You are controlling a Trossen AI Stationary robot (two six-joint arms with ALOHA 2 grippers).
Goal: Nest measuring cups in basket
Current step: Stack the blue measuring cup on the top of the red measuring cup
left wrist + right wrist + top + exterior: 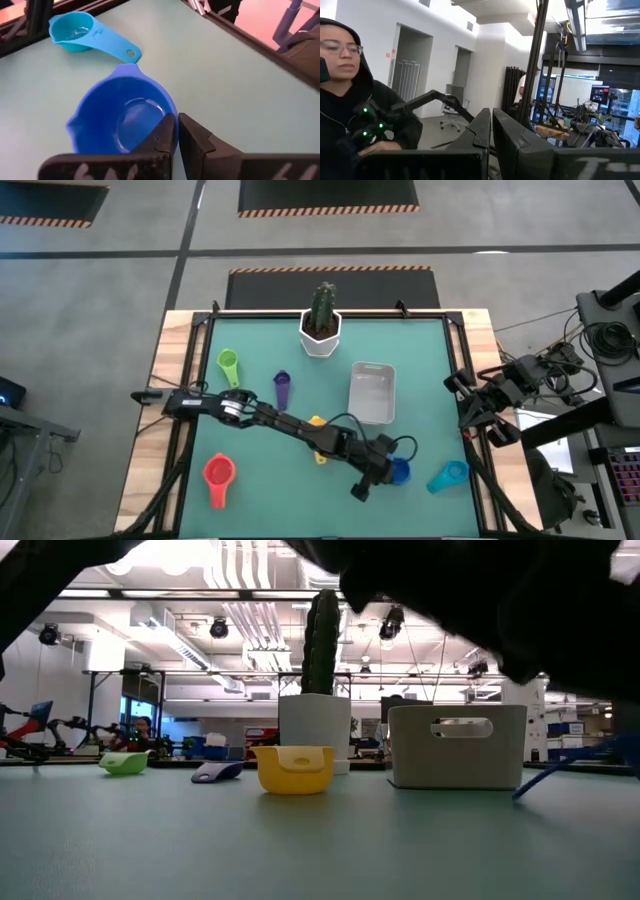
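My left gripper [388,468] reaches across to the table's near right part and is shut on the blue cup [120,120]. The teal cup [82,34] lies on the mat just beyond it, toward the right edge. The red cup [218,475], green cup [229,365] and purple cup [282,388] lie on the left half. The yellow cup [293,768] sits upright, half under my left arm in the high view. No orange cup shows. The grey-white basket [372,392] stands mid-table. My right gripper [491,130] is shut and waits off the right edge. My left gripper grips the blue cup at its rim [171,111], on the side nearest the wrist. One finger [162,135] is over the cup's hollow and the other [196,137] is outside the wall. The fingers slant down from the table's left. They hide the rim between them.
A white hexagonal pot with a cactus [321,330] stands at the far edge behind the basket. A black cable loops beside my left wrist [345,420]. My left wrist and its cable show between the blue cup and the basket. A person sits in the room beyond the right arm.
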